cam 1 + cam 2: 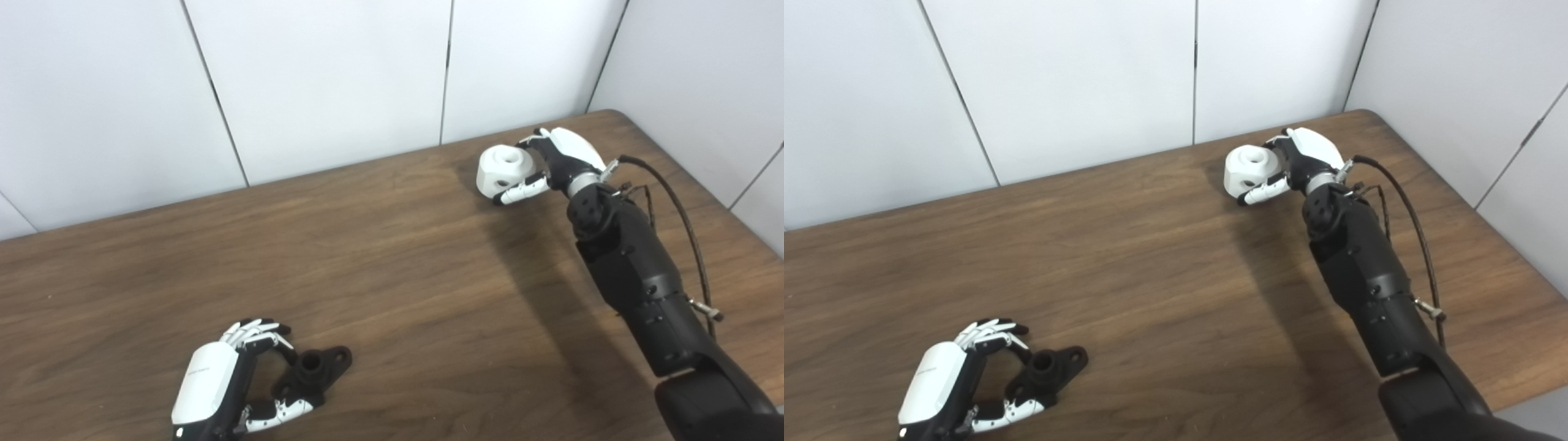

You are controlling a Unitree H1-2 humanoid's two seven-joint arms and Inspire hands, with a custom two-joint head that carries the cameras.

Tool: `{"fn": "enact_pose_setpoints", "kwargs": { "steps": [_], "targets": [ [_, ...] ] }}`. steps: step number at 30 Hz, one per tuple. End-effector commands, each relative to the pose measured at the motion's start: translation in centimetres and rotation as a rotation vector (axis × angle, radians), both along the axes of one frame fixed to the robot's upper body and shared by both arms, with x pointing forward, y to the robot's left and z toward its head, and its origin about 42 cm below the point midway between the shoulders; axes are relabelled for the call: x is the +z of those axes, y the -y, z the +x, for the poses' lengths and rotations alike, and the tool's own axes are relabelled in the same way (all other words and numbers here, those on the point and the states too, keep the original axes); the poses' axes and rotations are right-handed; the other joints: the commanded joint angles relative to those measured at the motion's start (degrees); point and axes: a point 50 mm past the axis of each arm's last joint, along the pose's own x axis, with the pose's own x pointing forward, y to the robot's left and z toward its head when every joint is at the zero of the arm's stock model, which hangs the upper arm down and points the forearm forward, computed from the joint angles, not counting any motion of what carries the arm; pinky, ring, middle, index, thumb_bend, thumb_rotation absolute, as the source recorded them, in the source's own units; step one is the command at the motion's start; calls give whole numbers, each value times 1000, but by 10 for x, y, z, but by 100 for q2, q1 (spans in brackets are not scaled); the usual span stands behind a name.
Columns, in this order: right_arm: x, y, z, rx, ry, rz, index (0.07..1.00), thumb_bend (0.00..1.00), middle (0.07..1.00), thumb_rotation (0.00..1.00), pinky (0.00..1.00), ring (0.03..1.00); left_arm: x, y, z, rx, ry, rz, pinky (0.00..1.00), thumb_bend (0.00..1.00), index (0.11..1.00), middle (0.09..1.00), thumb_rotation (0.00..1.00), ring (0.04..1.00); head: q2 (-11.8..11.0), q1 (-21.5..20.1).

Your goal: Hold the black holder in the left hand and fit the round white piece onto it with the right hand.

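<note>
Both my hands sit at their parts, well apart on the table (392, 257).

My left hand (211, 383), near left, cups the black holder (313, 366) with fingers apart; my right hand (560, 156), far right, clamps the round white piece (505, 171).

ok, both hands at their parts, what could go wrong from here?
1. The left hand only curls around the black holder, which lies on the table; a loose grasp could let it slip or tilt on lifting.
2. The right hand has the round white piece at the far edge, well apart from the holder; a side pinch may let it rotate in transit, misaligning the fit.
</note>
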Motion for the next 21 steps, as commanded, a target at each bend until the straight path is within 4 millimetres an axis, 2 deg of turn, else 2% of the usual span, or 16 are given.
{"fn": "enact_pose_setpoints", "kwargs": {
  "steps": [1, 15, 16, 17, 18, 21],
  "targets": [
    [26, 6, 4, -4, 96, -40, 759, 887, 974, 315, 1000, 1000, -7, 0, -1, 7, -33, 20, 900, 520, 485, 760, 43, 833, 8, -8],
    [27, 10, 7, -6, 162, -7, 640, 831, 943, 219, 1000, 1000, -6, 1, -1, 4, -30, 16, 899, 520, 484, 758, 44, 830, -23, -27],
    [27, 11, 7, -5, 167, -1, 568, 681, 939, 185, 1000, 1000, -5, 1, -2, 2, -28, 17, 898, 520, 484, 757, 44, 829, -23, -27],
    [27, 11, 6, -2, 168, 2, 530, 605, 936, 167, 1000, 1000, -5, 1, -2, 2, -27, 16, 897, 520, 484, 757, 44, 828, -23, -27],
    [27, 11, 6, 3, 164, 1, 507, 558, 933, 155, 1000, 1000, -5, 1, -2, 2, -27, 14, 894, 520, 484, 755, 44, 827, -23, -27],
    [25, 11, 6, 31, 158, -17, 490, 528, 919, 143, 1000, 1000, -5, 1, -2, 1, -25, 8, 897, 520, 484, 755, 43, 827, -23, -27]
  ]
}}
